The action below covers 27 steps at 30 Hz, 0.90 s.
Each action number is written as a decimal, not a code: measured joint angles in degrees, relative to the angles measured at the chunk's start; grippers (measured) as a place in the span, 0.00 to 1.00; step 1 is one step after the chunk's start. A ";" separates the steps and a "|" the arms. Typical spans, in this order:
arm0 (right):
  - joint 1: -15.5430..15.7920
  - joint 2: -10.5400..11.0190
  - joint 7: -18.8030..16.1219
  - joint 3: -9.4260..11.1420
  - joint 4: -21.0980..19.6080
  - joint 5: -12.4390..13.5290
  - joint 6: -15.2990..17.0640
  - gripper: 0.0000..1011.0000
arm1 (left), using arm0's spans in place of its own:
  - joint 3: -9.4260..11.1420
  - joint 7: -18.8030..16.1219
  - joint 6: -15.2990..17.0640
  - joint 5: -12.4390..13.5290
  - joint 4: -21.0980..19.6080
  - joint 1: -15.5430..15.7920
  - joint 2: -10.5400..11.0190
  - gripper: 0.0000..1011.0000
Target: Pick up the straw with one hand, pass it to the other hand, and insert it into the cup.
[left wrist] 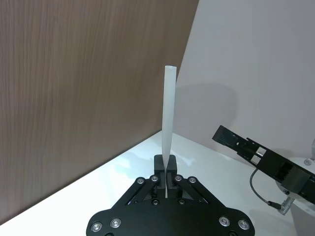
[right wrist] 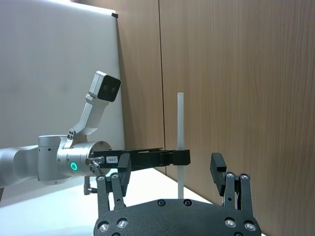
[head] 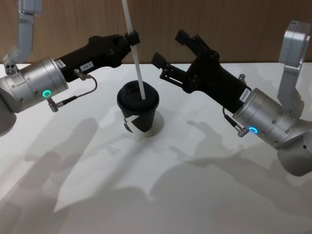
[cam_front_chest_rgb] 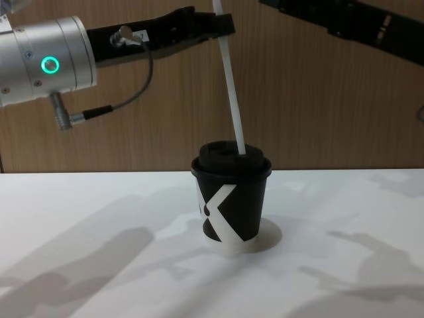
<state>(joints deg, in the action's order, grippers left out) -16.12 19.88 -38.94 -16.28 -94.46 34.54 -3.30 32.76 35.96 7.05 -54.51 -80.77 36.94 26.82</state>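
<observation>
Head view's got the left claw clamped on the straw, whose lower end sits in the lid of the cup mid-desk. Right claw hangs just beside it, fingers spread apart and gripping nothing.

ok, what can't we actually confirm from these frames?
- Straw depth: its lower end meets the cup lid in the head and chest views; the lid hides whether it has entered and how far.
- Straw top: cut off by the upper edge in the head and chest views.
- Right gripper: in the chest view the top edge cuts off most of it, jaws included.
- Left gripper contact with the straw: in the left wrist view the jaws hide the gripped section.
</observation>
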 joint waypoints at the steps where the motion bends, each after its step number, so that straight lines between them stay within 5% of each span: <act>1: 0.00 0.00 0.00 0.00 0.00 0.00 0.00 0.99 | 0.00 0.00 0.00 0.00 0.00 0.00 0.00 0.02; 27: 0.00 0.00 0.00 0.00 0.00 0.00 0.00 0.99 | 1.30 -1.21 -2.02 5.11 -0.77 -0.85 0.18 0.02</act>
<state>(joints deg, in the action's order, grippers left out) -16.12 19.88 -38.94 -16.28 -94.46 34.53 -3.30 34.05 34.75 5.03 -49.39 -81.54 36.10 27.00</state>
